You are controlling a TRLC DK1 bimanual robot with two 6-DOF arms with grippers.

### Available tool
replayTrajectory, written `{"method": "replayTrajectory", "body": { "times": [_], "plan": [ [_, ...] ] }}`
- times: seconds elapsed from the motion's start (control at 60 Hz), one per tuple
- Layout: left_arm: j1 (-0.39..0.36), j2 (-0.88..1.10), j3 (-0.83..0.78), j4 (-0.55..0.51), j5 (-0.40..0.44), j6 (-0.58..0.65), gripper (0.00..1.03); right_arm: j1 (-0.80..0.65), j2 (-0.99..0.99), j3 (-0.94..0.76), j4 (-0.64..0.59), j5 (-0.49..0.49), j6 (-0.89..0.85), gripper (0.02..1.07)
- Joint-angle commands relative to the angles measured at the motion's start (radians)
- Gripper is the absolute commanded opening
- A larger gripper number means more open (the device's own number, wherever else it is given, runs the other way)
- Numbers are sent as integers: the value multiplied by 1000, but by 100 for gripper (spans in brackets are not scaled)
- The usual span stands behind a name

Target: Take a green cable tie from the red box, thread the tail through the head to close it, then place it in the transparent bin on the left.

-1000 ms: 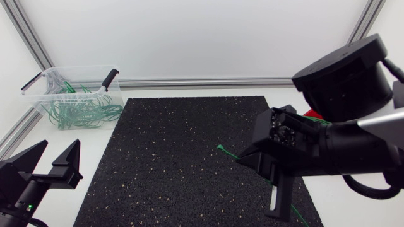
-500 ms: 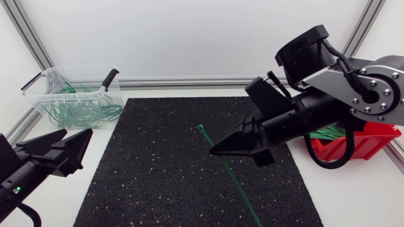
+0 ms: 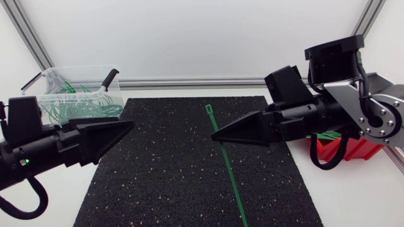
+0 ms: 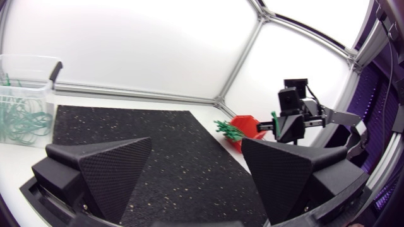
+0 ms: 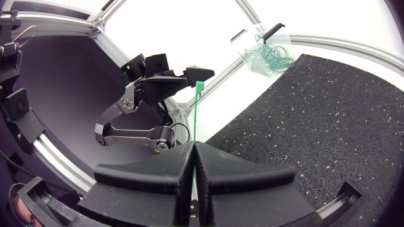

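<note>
My right gripper (image 3: 216,137) hangs over the middle of the black mat, shut on a straight green cable tie (image 3: 230,176). The tie's head (image 3: 209,109) points to the far side and its tail runs toward the near edge. In the right wrist view the tie (image 5: 196,116) sticks out ahead of the closed fingertips. My left gripper (image 3: 128,127) is over the mat's left edge, pointing at the tie; its fingers (image 4: 120,164) stand wide apart with nothing between them. The red box (image 3: 346,150) with more green ties is behind my right arm. The transparent bin (image 3: 44,81) is at the far left.
The bin holds several closed green tie loops (image 3: 82,110) and has black clip handles. The black speckled mat (image 3: 164,170) covers the table's middle. An aluminium frame rail (image 3: 202,82) runs along the far edge.
My right gripper has swung up and left with the tie, which now lies nearly lengthwise over the mat. My left gripper has risen and turned to point right, toward the tie.
</note>
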Motion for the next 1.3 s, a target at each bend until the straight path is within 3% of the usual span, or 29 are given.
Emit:
{"method": "replayTrajectory", "body": {
  "times": [0.0, 0.167, 0.3, 0.567, 0.733, 1.283],
  "plan": [
    [-14, 73, 78, 24, 80, -44, 100, -4, -4, -27, 43, -22, 77, 8],
    [3, 241, 174, 107, 294, -124, 99, 5, 62, -23, 188, -71, 234, 8],
    [-26, 324, 223, 172, 379, -165, 99, 8, 108, -11, 280, -95, 313, 8],
    [-160, 412, 282, 245, 392, -214, 99, 4, 115, -37, 453, -100, 462, 8],
    [-177, 474, 312, 356, 399, -300, 99, 0, 116, -43, 467, -91, 471, 8],
    [-249, 626, 361, 440, 415, -367, 91, 5, 113, -67, 591, -43, 536, 8]
  ]
}}
